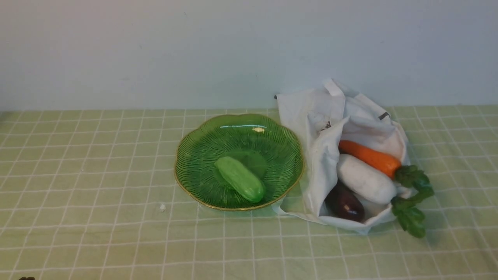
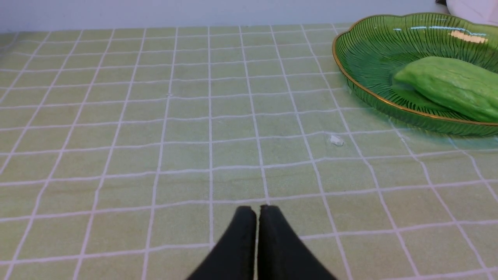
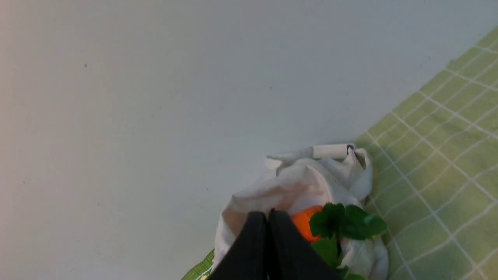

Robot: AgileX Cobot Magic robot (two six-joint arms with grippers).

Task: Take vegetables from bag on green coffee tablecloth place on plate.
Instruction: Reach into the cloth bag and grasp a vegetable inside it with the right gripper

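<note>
Sitting centre-left in the front view, the plate (image 1: 196,155) rests on the tablecloth (image 1: 78,175). It holds one pale green vegetable (image 1: 240,178), oblong, lying slantwise across the middle of the dish. A small white crumb (image 1: 162,207) lies on the cloth to the lower left of the plate.

Right of the plate, just beside its rim, the bag (image 1: 307,116) lies crumpled, its mouth open toward the camera. Inside, the carrot (image 1: 369,157) is uppermost. The radish (image 1: 363,179) lies under it and touches it. One dark purple eggplant (image 1: 346,204) is lowest, partly tucked under the radish. The leaves (image 1: 412,194) of carrot and radish spill out of the bag's mouth onto the cloth at the far right.

In the left wrist view, the left gripper (image 2: 257,210) has its two black fingers pressed together with nothing between them. It is over bare cloth, with the plate and green vegetable well apart from it.

In the right wrist view, the right gripper (image 3: 268,214) is also closed tight and empty. Its tips are seen against the bag, with the carrot's orange end and the leaves just beside them in that picture. Whether it touches the bag cannot be told. The pale wall (image 3: 155,97) fills most of the rest of that view.
</note>
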